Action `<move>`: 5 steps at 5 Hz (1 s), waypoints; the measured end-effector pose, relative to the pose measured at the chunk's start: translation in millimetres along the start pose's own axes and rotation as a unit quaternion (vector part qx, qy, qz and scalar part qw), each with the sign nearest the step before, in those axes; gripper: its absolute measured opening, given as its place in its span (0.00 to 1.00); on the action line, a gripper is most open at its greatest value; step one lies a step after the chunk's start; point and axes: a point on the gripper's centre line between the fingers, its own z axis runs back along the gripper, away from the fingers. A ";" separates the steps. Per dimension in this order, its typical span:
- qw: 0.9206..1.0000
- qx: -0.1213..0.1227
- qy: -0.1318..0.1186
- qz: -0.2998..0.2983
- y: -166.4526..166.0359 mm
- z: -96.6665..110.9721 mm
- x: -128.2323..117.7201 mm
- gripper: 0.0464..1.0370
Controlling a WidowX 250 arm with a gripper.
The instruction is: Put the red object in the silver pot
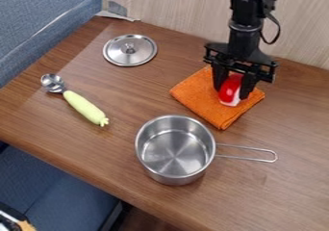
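Nearest the camera on the tabletop [292,196], the silver pot [175,153] stands upright, its mouth uncovered so that something can be lowered straight in. Its wire handle [275,156] points off to one side, which leaves the rim free of it on the side facing the cloth. The red object [229,88], white at its lower end, is over the orange cloth [193,94]; whether it touches the fabric I cannot tell. The hand [231,93] points down with a finger against either side of it, and looks clamped on it, a grip that should keep it from slipping sideways. Raising it well above the rim before crossing seems the next need; too low, and it could knock the pot. Farther out, the lid [122,53] lies flat, knob up, and the green-handled scoop [85,108] lies beyond the pot's other side, both out of the likely path.
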 end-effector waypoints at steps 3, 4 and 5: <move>0.999 -0.011 -0.042 -0.005 -8.1 34.0 -4.5 0.55; 0.997 -0.023 -0.079 0.000 -9.8 66.0 -9.7 0.55; 0.996 -0.040 -0.081 -0.001 -6.3 76.0 -29.3 0.55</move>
